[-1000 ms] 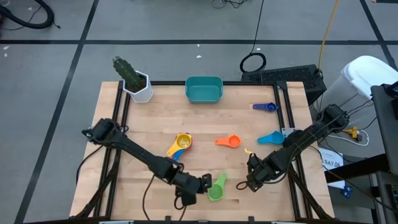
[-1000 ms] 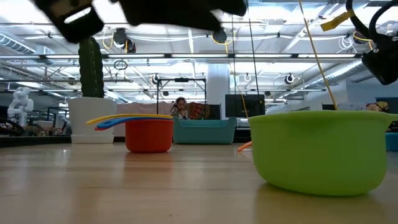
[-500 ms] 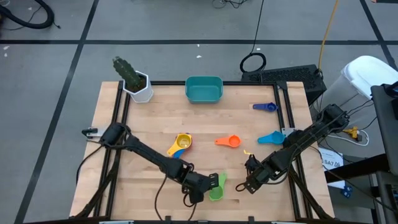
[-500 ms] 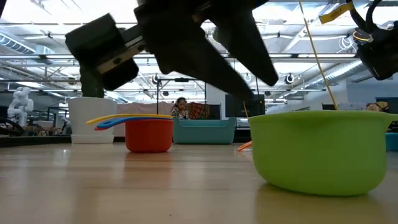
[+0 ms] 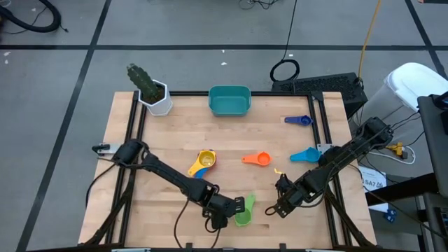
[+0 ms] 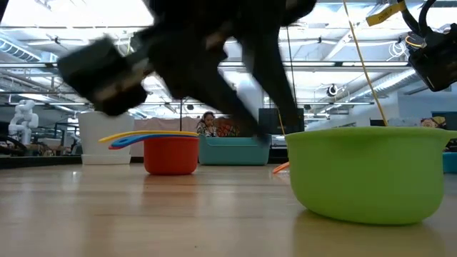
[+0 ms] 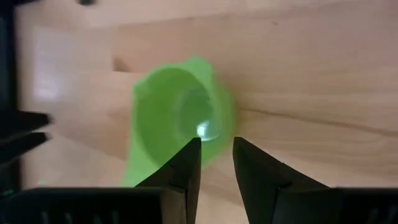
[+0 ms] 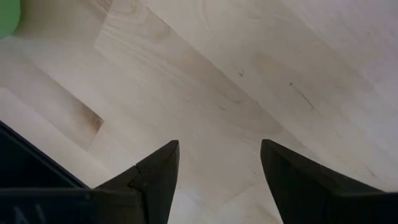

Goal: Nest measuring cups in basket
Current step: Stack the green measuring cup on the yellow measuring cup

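Note:
The green measuring cup (image 5: 244,211) stands upright on its base near the table's front edge, big in the low view (image 6: 371,171). My left gripper (image 5: 235,208) slants down at its left side, its fingers a narrow gap apart (image 7: 216,146) over the cup's near rim (image 7: 177,121); in the low view its blurred fingertips (image 6: 260,132) sit just left of the rim. My right gripper (image 5: 276,206) hangs open over bare wood (image 8: 219,149) right of the cup. The teal basket (image 5: 229,101) sits at the far edge.
A stack of yellow, blue and red cups (image 5: 203,162) stands at mid table. An orange cup (image 5: 257,159), a light blue cup (image 5: 306,155) and a dark blue cup (image 5: 299,120) lie to the right. A white pot with a plant (image 5: 155,96) stands far left.
My left gripper has come down and gone toward the table's right edge, up to the green cup's left side. Its finger gap looks unchanged. The green cup has stayed where it was.

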Controlling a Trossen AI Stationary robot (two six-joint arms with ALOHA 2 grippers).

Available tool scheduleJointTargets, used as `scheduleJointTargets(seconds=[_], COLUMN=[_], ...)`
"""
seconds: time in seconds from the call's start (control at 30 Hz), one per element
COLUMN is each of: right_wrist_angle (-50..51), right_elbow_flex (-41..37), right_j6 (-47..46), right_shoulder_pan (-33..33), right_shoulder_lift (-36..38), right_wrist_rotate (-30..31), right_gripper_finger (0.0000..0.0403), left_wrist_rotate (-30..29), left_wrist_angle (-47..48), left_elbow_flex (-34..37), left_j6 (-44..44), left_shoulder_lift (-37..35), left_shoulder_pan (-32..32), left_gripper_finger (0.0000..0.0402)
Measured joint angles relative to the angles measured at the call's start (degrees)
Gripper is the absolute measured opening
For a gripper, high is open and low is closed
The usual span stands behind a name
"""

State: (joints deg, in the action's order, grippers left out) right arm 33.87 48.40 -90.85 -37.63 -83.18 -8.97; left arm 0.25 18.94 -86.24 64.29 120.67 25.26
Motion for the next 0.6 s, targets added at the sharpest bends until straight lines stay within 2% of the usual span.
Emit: scheduleJointTargets(seconds=[0.4,0.53,0.6], right_wrist_angle=[-0.48,-0.45,-0.49], right_elbow_flex=[0.01,0.02,0.02], right_j6=[0.07,0.31,0.80], right_shoulder_pan=[0.00,0.00,0.00], right_shoulder_lift=[0.00,0.00,0.00], right_wrist_rotate=[0.20,1.03,1.91], right_gripper_finger=[0.0217,0.0217,0.0217], left_wrist_rotate=[-1.01,-4.65,-5.12], left_wrist_angle=[-3.96,-2.50,1.39], left_elbow_flex=[0.07,0.02,-0.77], left_j6=[0.00,-1.99,-3.68], left_shoulder_lift=[2.62,2.62,2.62], left_shoulder_pan=[0.07,0.04,0.04], left_gripper_finger=[0.0097,0.0094,0.0079])
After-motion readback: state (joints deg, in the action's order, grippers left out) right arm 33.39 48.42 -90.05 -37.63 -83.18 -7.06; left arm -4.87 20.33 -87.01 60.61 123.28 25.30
